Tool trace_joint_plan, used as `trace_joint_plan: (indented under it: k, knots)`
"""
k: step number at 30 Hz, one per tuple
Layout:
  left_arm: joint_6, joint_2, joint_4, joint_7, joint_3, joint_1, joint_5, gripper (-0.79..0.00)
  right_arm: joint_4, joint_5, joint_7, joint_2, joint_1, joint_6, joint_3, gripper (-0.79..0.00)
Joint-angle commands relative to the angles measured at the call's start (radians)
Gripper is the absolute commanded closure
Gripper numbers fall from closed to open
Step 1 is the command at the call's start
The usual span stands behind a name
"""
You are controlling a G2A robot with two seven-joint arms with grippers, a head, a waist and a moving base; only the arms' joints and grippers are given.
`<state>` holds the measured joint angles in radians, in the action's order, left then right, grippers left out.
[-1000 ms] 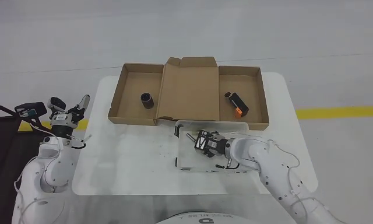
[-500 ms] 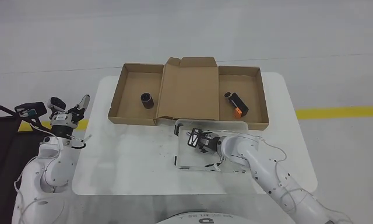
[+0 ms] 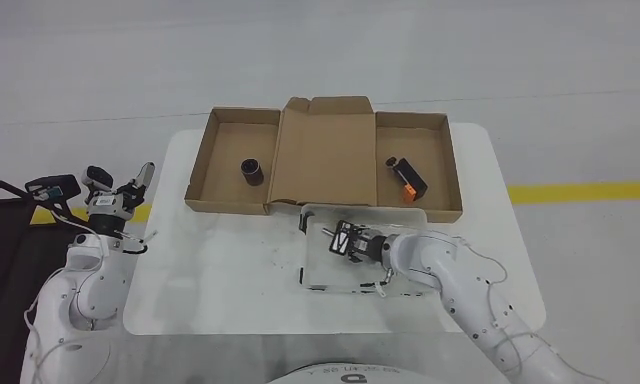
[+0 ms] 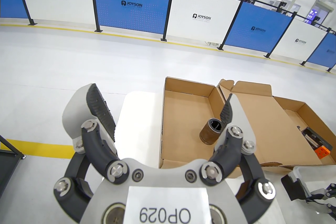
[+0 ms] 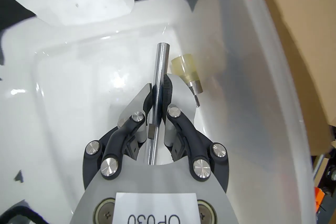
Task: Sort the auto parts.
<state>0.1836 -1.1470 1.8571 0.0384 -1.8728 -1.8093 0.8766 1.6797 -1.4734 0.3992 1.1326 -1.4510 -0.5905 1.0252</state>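
Sorting looks partway done, by my reading; notes run left to right, all placed off the cardboard box [image 3: 325, 154].

- Well left of the box: left claw [image 3: 123, 179], fingers spread wide, nothing between them.
- Box, left compartment: one dark cylindrical sleeve [image 3: 251, 171], standing on end. Counts as placed.
- Box, middle panel: bare cardboard.
- Just in front of the box, on the tabletop [image 3: 220, 274]: clear plastic bin [image 3: 318, 276]. Whether it touches the box's near wall, I cannot tell.
- Inside the bin: right claw [image 3: 340, 239], pinched tight on a polished steel rod [image 5: 160, 64].
- Box, right compartment: black block part with orange end [image 3: 406, 179]. Counts as placed.

Tally, as a judgement: two parts are sorted, one per compartment. The rod is in hand but not yet delivered. A stud with yellowish cap [image 5: 185, 68] and a threaded tip lies on the bin floor, untouched.

Rod against claw: it runs lengthwise between the pads. One end pokes out past the fingertips and the other runs back toward the wrist. The stud lies just beside the rod on its box-ward side, close against the nearer finger. Whether the rod is clear of the bin floor, I cannot tell.
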Motion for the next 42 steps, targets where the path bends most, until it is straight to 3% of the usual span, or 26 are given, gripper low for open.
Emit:
trace_joint_plan:
  k: [1,4,11,18,24,29,42]
  knots:
    - [0.0,0.0,0.0,0.0,0.0,0.0,0.0,-0.785,-0.028,-0.003,-0.09,-0.005,0.013,-0.014,0.029,0.0]
    - [0.0,0.0,0.0,0.0,0.0,0.0,0.0,-0.785,-0.086,-0.007,-0.158,-0.007,0.049,-0.019,0.055,0.0]
    - [0.0,0.0,0.0,0.0,0.0,0.0,0.0,-0.785,-0.228,0.064,-0.184,0.005,0.204,-0.062,0.062,0.0]
    - [0.0,0.0,0.0,0.0,0.0,0.0,0.0,-0.785,-0.461,0.108,-0.137,0.032,0.454,-0.237,-0.007,0.0]
    - [0.0,0.0,0.0,0.0,0.0,0.0,0.0,-0.785,-0.625,0.112,-0.174,0.053,0.614,-0.344,-0.054,0.0]
    - [0.0,0.0,0.0,0.0,0.0,0.0,0.0,-0.785,-0.695,0.098,-0.206,0.061,0.676,-0.392,-0.08,0.0]
    - [0.0,0.0,0.0,0.0,0.0,0.0,0.0,-0.785,-0.695,0.098,-0.206,0.061,0.676,-0.392,-0.08,0.0]
